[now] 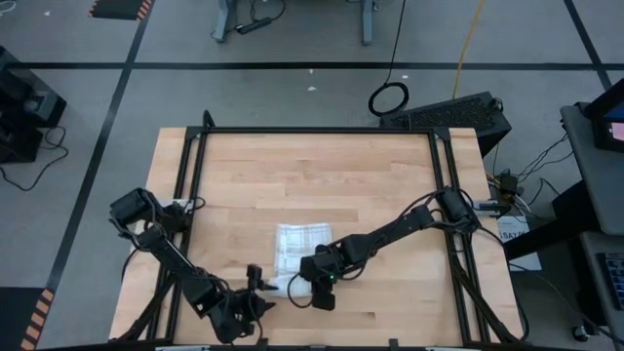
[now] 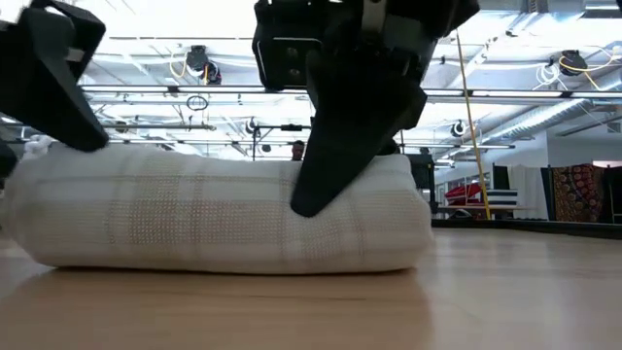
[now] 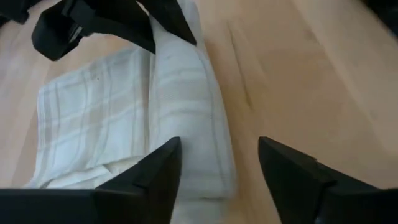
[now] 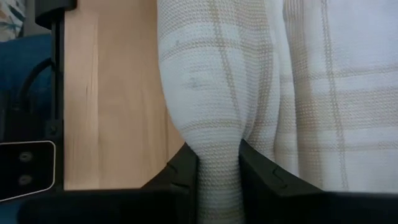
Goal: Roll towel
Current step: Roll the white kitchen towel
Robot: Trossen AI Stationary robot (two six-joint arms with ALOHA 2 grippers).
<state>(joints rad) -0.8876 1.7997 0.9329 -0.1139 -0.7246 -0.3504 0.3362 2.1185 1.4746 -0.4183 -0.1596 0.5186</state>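
The towel (image 1: 297,249), white with a tan plaid grid, lies on the wooden table, its near part wound into a roll (image 2: 194,214) and its far part flat (image 3: 93,118). My right gripper (image 1: 312,286) is shut on the roll near its right end. My left gripper (image 1: 260,285) is open at the roll's left end. In the left wrist view its fingers stand either side of that end (image 3: 205,180), which lies close against one finger (image 3: 158,174). The tag does not show. My right gripper pinches the roll (image 4: 217,168) between its two fingers, near the roll's right end, and the cloth is squeezed narrow there. The fingers (image 2: 340,146) slant down from the table's right and point along the roll. The roll rests on the table. My left gripper: I cannot tell whether its finger touches the roll's end.
Bare wood lies to the right of the towel (image 1: 390,166) and along the near edge (image 2: 505,292). A black frame (image 1: 312,130) borders the table's far and side edges. Cables and equipment stand beyond the table's right side (image 1: 507,185).
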